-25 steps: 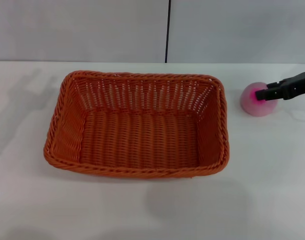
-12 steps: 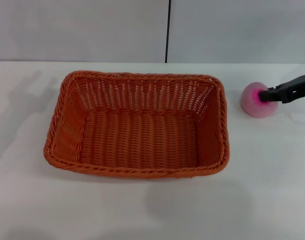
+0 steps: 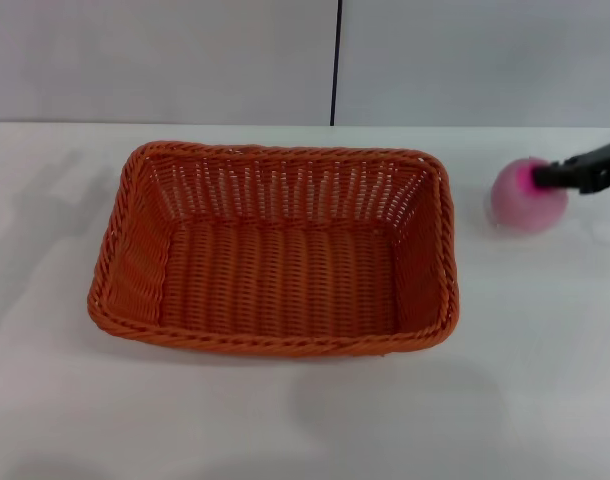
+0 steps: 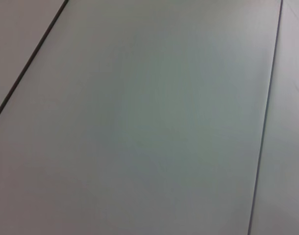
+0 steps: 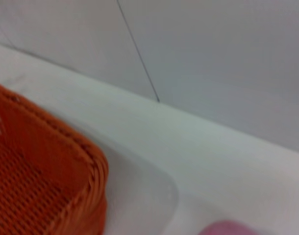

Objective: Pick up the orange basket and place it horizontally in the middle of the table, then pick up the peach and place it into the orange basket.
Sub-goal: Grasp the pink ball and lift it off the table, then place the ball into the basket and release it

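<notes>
The orange basket (image 3: 275, 250) lies lengthwise across the middle of the white table (image 3: 285, 420), empty; its corner (image 5: 46, 166) shows in the right wrist view. At the far right, the pink peach (image 3: 525, 200) hangs just off the tabletop, a faint shadow beside it. My right gripper (image 3: 541, 178) reaches in from the right edge and is shut on the peach's upper right side. A sliver of the peach (image 5: 228, 228) also shows in the right wrist view. My left gripper is out of view; its wrist camera sees only wall.
A grey panelled wall (image 3: 335, 60) with a dark vertical seam runs behind the table's far edge. White tabletop lies between the basket's right rim and the peach.
The right gripper and the peach have shifted slightly up and to the right together, the peach coming off the table. The basket has not moved.
</notes>
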Available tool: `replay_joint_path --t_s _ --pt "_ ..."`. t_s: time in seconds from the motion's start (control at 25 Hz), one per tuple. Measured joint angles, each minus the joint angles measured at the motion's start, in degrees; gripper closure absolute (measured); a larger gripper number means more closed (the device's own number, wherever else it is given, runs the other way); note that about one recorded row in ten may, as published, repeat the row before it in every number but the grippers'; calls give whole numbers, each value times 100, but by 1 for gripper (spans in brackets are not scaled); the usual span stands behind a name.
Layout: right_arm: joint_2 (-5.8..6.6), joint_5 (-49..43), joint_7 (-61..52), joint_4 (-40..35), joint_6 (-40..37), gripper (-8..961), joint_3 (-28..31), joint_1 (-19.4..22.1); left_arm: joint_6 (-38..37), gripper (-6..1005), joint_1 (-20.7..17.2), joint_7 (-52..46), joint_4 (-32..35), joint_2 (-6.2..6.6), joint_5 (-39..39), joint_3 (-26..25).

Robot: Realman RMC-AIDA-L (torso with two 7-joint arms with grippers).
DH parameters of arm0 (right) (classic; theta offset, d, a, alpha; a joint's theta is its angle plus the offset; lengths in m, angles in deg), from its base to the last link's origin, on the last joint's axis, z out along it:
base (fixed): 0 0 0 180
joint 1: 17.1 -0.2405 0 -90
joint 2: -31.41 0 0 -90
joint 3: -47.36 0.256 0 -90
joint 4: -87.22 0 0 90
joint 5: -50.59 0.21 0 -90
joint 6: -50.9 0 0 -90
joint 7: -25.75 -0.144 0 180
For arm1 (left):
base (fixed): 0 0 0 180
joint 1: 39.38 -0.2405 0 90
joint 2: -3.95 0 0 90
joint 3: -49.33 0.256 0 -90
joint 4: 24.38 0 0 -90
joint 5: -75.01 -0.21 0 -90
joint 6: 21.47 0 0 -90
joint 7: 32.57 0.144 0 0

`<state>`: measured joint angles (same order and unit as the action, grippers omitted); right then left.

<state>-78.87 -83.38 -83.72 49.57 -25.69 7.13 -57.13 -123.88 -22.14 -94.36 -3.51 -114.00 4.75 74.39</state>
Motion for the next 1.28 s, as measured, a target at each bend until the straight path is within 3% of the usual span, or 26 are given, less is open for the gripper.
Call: replay_joint_path --t_s 0.28,0.44,0.52,0.68,0.76,1.16,1.28 --pt "-162 1567 170 -1155 -575 922 -3 667 -59 442 -81 -51 -4 0 18 -16" --pt "-215 2375 469 -1402 -1112 925 -42 779 -78 442 -99 -59 -4 0 20 -21" --pt "-243 2610 594 -1405 -1433 926 -63 731 -85 442 -100 -60 -4 0 21 -15" --pt "-455 2715 786 -1360 -1877 919 -157 445 -87 442 -75 -61 -4 0 22 -1" --pt "-494 2704 838 -1261 -1871 902 -336 350 -86 442 -70 -61 -4 0 21 0" --pt "-459 2566 992 -535 -1699 817 -790 -76 -80 442 -77 -61 -10 0 6 0" --pt "-477 2566 1017 -531 -1658 698 -792 -62 -80 442 -80 -61 -38 0 0 0"
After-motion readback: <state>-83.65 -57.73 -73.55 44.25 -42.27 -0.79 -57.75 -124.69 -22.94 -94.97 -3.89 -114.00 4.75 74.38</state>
